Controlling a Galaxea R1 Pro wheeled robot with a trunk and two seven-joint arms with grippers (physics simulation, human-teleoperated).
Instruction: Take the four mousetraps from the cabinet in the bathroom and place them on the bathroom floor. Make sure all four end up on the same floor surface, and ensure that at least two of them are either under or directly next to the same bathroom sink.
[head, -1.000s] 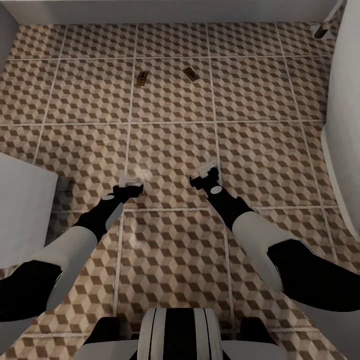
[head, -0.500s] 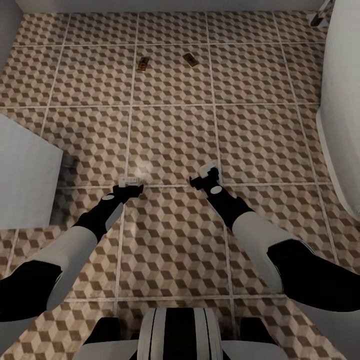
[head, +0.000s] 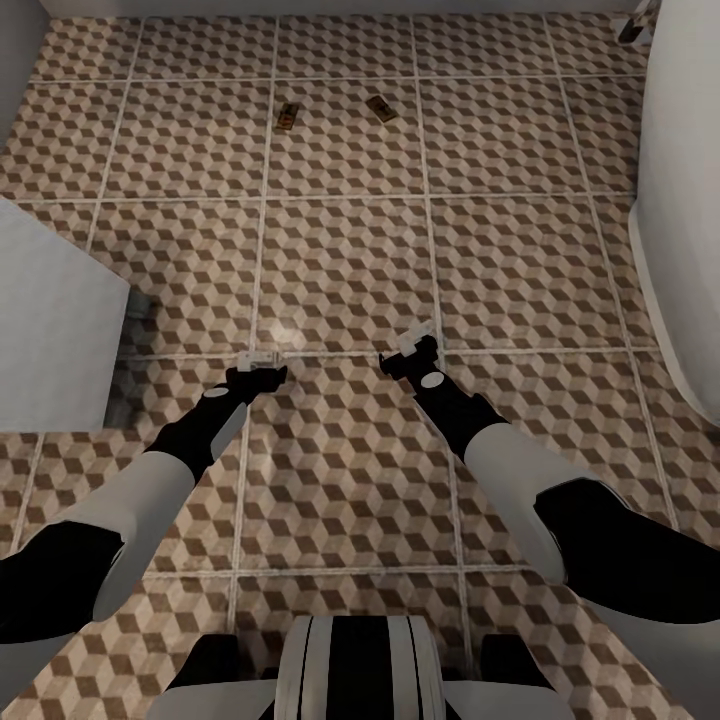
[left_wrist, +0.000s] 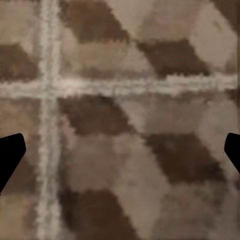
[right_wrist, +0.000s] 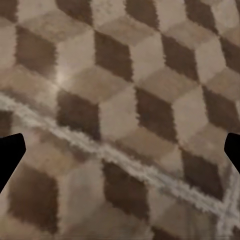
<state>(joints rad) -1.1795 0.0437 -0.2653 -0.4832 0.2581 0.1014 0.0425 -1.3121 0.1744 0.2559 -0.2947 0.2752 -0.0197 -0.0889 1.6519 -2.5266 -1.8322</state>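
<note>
From your head camera you look straight down on the bathroom floor (head: 340, 260), its cube-patterned tiles crossed by pale grout lines. Two mousetraps lie on it far ahead of your arms: one (head: 288, 116) close to a grout line, the other (head: 380, 108) a little to its right on the same tile, each lying at an angle, the two near each other but not touching. You have two arms reaching forward and down. The left gripper (head: 260, 358) hangs over a grout crossing and the right gripper (head: 412, 346) sits beside it, well apart; neither carries anything that you can see. A white flat-topped block (head: 50, 330) stands at your left, and a curved white fixture (head: 685, 200) runs down your right edge.

In your left wrist camera, two dark fingertips (left_wrist: 9, 152) stand at opposite edges, spread wide, with bare tile and two crossing grout lines between them.

In your right wrist camera, two dark fingertips (right_wrist: 10, 150) likewise sit far apart, spread wide over tile, a grout line running diagonally between them.
</note>
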